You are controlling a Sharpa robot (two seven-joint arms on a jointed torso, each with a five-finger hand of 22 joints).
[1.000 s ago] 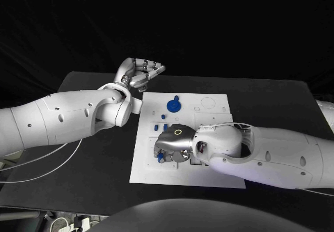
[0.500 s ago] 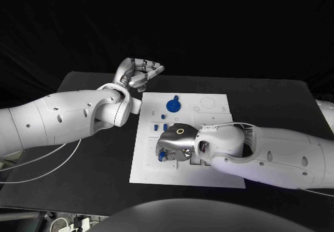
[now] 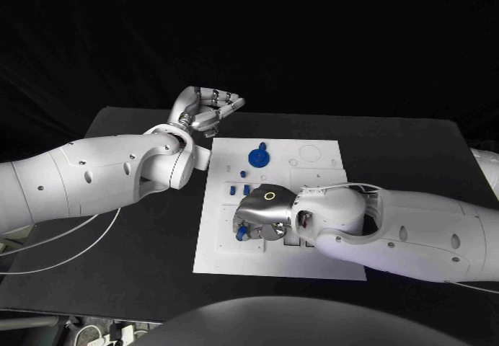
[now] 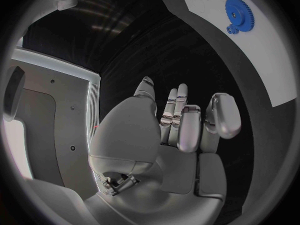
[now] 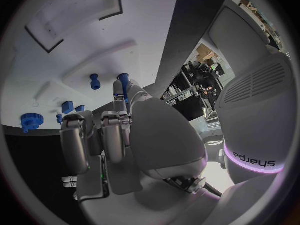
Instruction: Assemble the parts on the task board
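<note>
Black surface all round, and the white task board lies in the middle of the head view. At the left of that frame the left arm comes in, and its left hand hangs above the surface just past the board's upper left corner, fingers curled in on nothing; the left wrist view shows the same curl with an empty palm. So that hand is clenched and idle, apart from the board.

Moving right, a blue gear sits on the board's upper part, seemingly seated on its post, with a smaller blue toothed piece touching it in the left wrist view. Below it are small blue pegs, some standing, some perhaps lying; I cannot tell which are in their holes.

Then the right hand, at the centre of the frame, low over the board's lower left area. A blue part shows at its fingers. The right wrist view shows a blue peg by one fingertip, but whether it is pinched or only touched I cannot tell.

My judgement: the gear stage looks done, one small part is being handled now, and the empty outlines at the board's upper right and lower middle suggest a good share remains.
</note>
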